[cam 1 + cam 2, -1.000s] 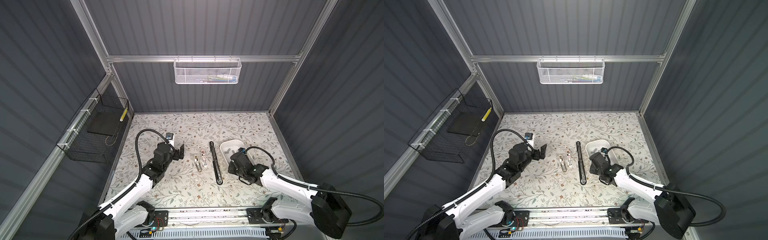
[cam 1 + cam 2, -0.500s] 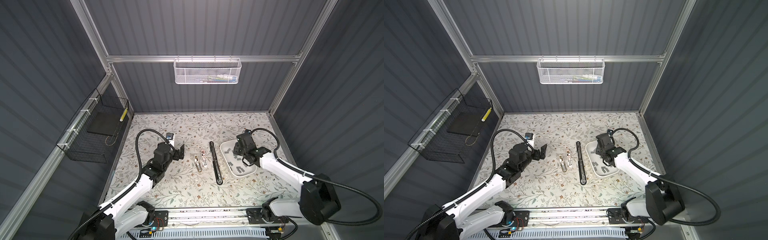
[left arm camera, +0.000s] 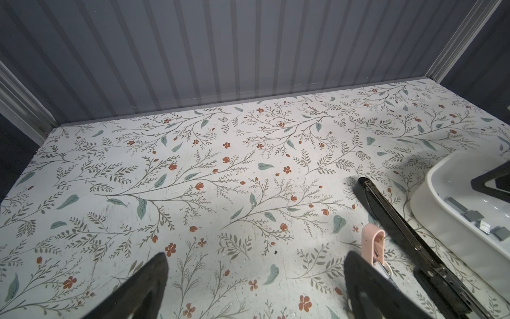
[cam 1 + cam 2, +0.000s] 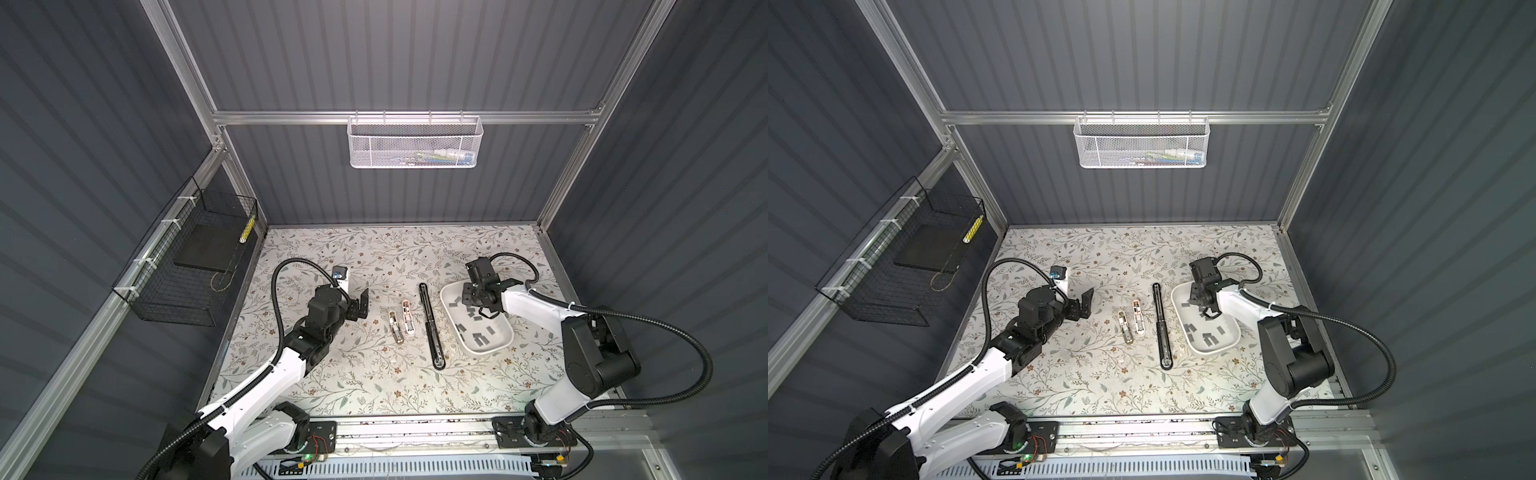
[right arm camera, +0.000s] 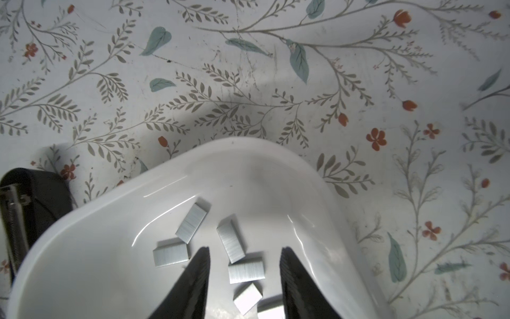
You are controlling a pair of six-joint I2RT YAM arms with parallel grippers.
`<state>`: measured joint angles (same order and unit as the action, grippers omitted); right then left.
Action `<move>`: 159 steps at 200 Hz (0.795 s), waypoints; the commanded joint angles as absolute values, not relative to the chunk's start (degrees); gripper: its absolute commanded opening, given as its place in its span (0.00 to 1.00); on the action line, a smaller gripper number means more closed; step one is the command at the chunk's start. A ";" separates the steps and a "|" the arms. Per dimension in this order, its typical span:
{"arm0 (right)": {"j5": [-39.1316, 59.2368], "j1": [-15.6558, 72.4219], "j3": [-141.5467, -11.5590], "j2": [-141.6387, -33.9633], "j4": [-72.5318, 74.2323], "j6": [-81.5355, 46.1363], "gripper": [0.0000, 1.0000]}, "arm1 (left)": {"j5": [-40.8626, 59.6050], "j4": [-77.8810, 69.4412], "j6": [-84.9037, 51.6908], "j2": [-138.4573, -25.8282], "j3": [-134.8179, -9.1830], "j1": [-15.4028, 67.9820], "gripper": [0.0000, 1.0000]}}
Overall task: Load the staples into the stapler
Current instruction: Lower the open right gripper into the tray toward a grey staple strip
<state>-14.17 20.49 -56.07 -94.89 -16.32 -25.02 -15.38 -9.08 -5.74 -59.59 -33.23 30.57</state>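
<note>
1. Moved over the last second: the right hand (image 4: 485,312), from the near end of the white tray (image 4: 448,305) to above its far end, fingers spread and pinching nothing. Unmoved: the left hand (image 4: 360,304), spread wide and empty above the left side of the desk (image 4: 353,374).
2. Floral-patterned desk, carrying everything else.
3. White tray right of centre, just beside the black stapler (image 4: 430,328).
4. Black stapler folded out flat and long at mid-desk, metal rail showing in the left wrist view (image 3: 400,229).
5. Two smaller staplers, pink-and-white (image 4: 407,318) and tan (image 4: 395,329), side by side left of the black one, apart from it.
6. Short grey staples (image 5: 190,223) lying loose in the tray; in the right wrist view, several strips (image 5: 245,269) between the spread fingers (image 5: 198,276), each narrower than the gap.
</note>
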 commanded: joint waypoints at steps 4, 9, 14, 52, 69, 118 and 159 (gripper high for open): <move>-11.76 19.82 -57.98 -97.38 -17.49 -23.63 0.45 | -15.71 -9.95 -5.29 -59.14 -32.70 30.50 0.99; -11.61 19.78 -58.08 -97.65 -17.45 -23.53 0.46 | -15.66 -9.94 -5.27 -59.16 -32.70 30.48 0.99; -11.32 19.71 -58.27 -98.03 -17.43 -23.49 0.46 | -15.73 -9.93 -5.27 -59.20 -32.71 30.48 0.99; -11.38 19.48 -59.58 -100.85 -18.16 -23.12 0.46 | -15.75 -9.96 -5.36 -59.36 -32.70 30.49 0.99; -11.65 19.34 -60.07 -101.67 -18.63 -23.12 0.46 | -15.80 -9.93 -5.43 -59.35 -32.73 30.49 0.99; -11.14 18.96 -61.42 -103.53 -20.27 -23.44 0.45 | -15.80 -10.06 -5.29 -59.59 -32.78 30.49 0.99; -9.71 18.85 -62.31 -104.65 -21.09 -22.77 0.45 | -15.99 -10.11 -5.27 -59.75 -32.78 30.50 0.99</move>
